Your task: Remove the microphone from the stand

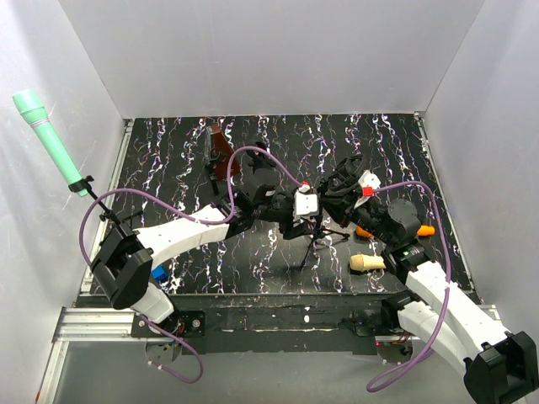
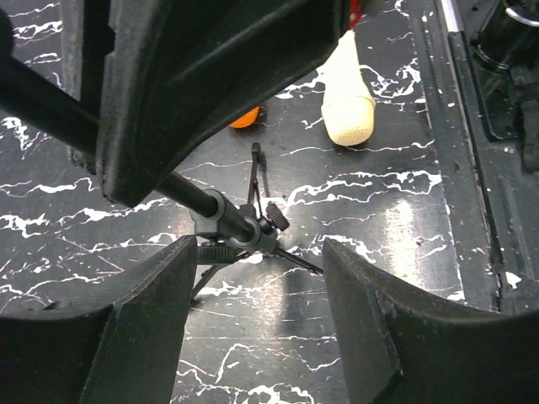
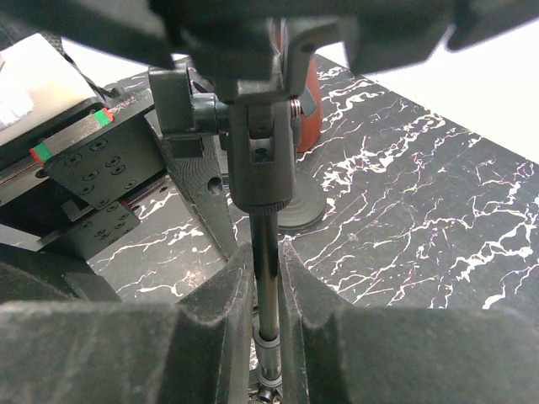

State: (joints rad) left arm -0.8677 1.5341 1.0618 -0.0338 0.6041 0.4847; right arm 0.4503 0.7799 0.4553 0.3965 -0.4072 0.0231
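The black tripod stand is at the table's middle. My right gripper is shut on its thin pole, just below the clip. A dark blurred bar crosses above the clip; I cannot tell for sure what it is. My left gripper is open with nothing between its fingers. It points down the pole at the tripod hub. In the top view the left gripper and the right gripper meet over the stand.
A cream cone-shaped thing lies near the front edge, right of the tripod. An orange piece lies by the right arm. A red-brown object on a round black base stands at the back left. A teal microphone hangs in front of the left wall.
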